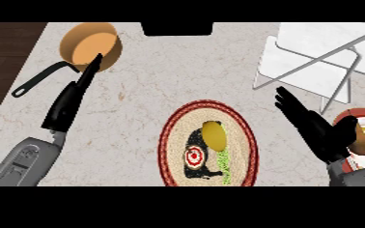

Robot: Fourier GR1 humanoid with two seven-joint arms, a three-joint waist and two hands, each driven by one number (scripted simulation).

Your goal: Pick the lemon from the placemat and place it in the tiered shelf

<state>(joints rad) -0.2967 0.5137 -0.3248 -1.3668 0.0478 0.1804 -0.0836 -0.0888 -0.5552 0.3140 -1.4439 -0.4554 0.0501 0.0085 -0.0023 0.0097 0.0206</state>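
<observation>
Marble counter (143, 106). Oval yellow lemon (213, 134) lies on mat (173, 142), left of the open, empty right hand (314, 125); left hand (70, 99) also open.

One head view, set above the table (143, 106) at its 6 o'clock edge, looks steeply down and faces 12 o'clock. It is near: the placemat (171, 145) fills the lower middle, and the tiered shelf (296, 75) is cut off at 2 o'clock.
</observation>
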